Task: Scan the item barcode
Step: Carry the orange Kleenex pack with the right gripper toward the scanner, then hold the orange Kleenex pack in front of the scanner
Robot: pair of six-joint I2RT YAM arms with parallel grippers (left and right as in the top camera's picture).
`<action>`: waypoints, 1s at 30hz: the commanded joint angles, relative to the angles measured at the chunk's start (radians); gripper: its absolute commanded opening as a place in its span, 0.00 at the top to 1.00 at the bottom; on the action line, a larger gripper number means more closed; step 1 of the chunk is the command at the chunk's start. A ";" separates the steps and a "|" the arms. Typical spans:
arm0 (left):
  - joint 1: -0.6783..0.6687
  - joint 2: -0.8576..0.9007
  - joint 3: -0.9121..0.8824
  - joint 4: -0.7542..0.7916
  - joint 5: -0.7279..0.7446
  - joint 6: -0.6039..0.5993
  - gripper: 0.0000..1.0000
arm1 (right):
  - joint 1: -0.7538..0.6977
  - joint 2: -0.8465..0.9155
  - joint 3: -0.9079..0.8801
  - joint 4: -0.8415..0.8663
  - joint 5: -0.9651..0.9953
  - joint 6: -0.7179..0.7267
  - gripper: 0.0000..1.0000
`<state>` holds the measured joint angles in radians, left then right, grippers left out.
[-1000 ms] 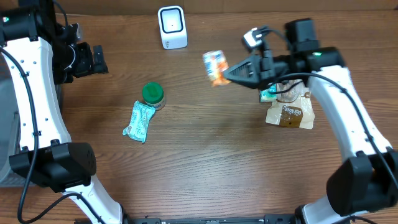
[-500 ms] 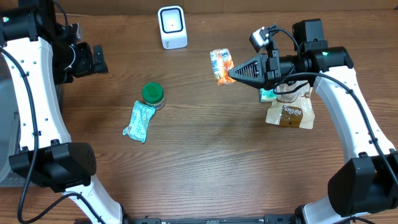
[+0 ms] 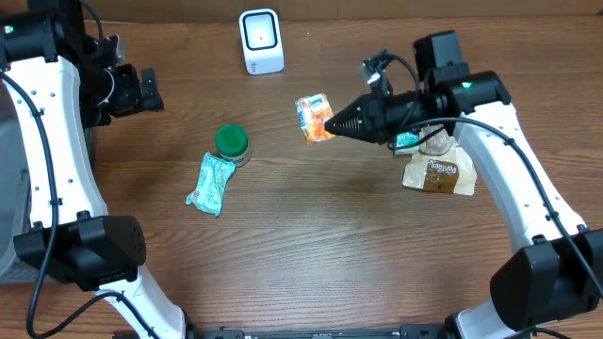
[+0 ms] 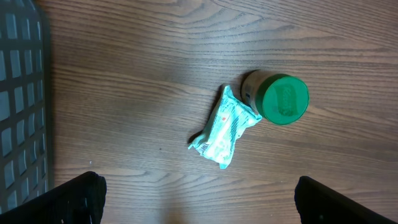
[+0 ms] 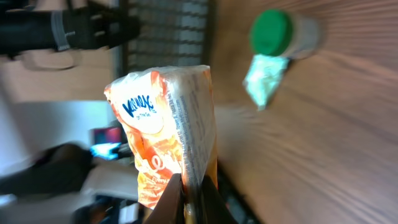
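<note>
The orange snack packet is held clear of the table, pinched at its lower edge by the right hand, whose fingers are pressed together on it. It hangs in front of the white scanner and a little to the scanner's right, well apart from it. Its long axis is seen to run from the fingertips up and leftward, roughly towards the scanner. The scanner lies ahead and to the left of the right hand, so a further swing that way would seem to be called for. Where the barcode is cannot be told. In the right wrist view the packet is shown largely face-on, upright above the fingertips.

The left hand is spread wide and holds nothing, parked far to the scanner's left.

Against the frame half a second earlier, the packet has been carried leftward and towards the near edge, and it has been turned
</note>
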<state>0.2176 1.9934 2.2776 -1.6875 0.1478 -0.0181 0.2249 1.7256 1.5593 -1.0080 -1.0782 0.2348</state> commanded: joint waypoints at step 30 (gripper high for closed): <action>-0.002 -0.025 0.020 -0.002 -0.002 0.019 0.00 | 0.379 0.720 0.731 0.696 1.616 -0.722 0.96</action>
<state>0.2176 1.9934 2.2776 -1.6875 0.1478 -0.0181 0.5926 2.4145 2.2719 -0.3664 0.4866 -0.3244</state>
